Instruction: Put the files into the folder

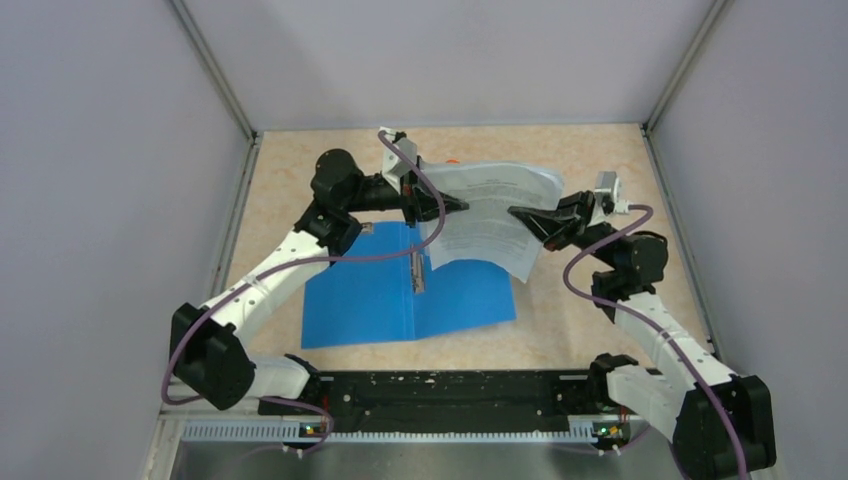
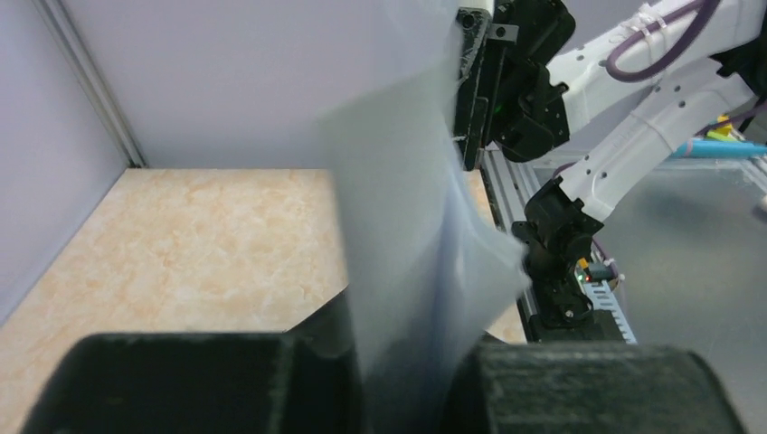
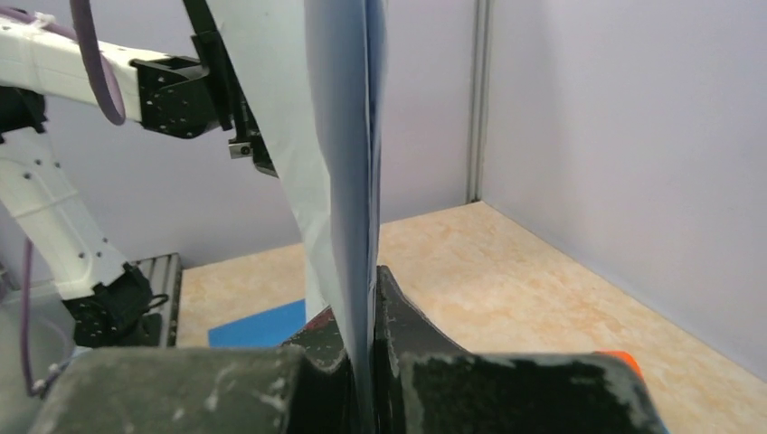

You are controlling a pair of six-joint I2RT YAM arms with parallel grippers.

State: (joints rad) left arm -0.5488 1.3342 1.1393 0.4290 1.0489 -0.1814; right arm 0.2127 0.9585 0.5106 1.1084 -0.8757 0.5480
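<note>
You have the files (image 1: 495, 215) lifted clear of the surface (image 1: 610, 320) and slung between the two arms. Your left jaws pinch the stack's left edge and your right jaws pinch its right edge. Each wrist view shows paper running straight down into jaws pressed together on it. Holding both sides makes sense for a limp stack like this, since a single grip would probably let the sheets fold over or fan apart. Even so, the paper bows between the grips and its near edge droops toward you. The folder (image 1: 370, 295) lies open and flat on the surface below, blue inside up, with the metal clip (image 1: 418, 272) running near-to-far along the spine between the two leaves. The files hang over the far part of the right leaf and reach out past its far right corner. From above you cannot tell whether the drooping edge touches the folder. The left arm (image 1: 290, 255) stretches across the folder's far left corner to reach its grip. The sheets look ready to go down onto the right leaf, so you'll likely want them squared to the spine first. Watch that the sagging near edge doesn't curl under or catch on the clip as it lands.
</note>
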